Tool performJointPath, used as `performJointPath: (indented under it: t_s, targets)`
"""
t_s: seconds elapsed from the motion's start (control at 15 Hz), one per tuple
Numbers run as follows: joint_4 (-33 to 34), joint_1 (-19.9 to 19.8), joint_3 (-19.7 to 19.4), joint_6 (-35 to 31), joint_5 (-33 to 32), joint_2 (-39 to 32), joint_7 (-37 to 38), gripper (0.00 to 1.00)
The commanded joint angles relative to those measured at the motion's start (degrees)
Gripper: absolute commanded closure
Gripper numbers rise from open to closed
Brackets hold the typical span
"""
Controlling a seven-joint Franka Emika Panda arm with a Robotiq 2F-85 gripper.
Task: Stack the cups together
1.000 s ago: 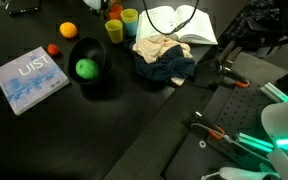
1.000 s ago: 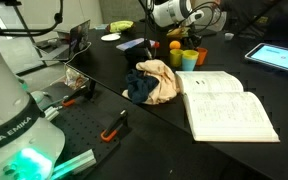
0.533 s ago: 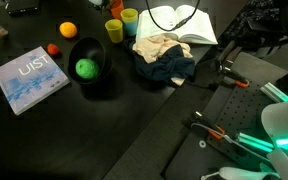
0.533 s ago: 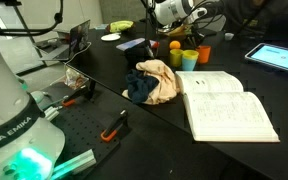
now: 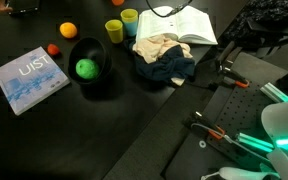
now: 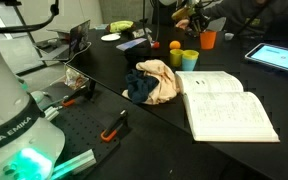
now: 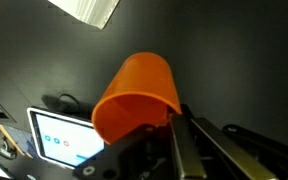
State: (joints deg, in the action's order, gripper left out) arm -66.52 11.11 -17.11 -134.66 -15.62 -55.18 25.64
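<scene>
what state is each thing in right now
orange cup: gripped at the rim, empty
gripper: shut on the orange cup
yellow-green cup: upright, unstacked
light blue cup: upright, another yellow-green cup stacked inside
black bowl: upright, green ball inside
book: lying open
tablet: screen lit
cloth: crumpled

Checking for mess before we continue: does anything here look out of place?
Only the crumpled beige and dark blue cloths, heaped against the open white book. The orange plastic cup is held by the gripper; nothing looks spilled.
</scene>
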Motion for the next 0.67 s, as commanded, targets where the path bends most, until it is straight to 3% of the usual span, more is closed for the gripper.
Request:
performJointPath:
  t_s: [0.0,0.6]
  targets:
    - [-4.63,1.44,-0.9,1.78,-2.59,5.5,1.26,0.96]
    - [-19.9,5.56,0.17,2.79,-9.39,15.1,4.62,0.96]
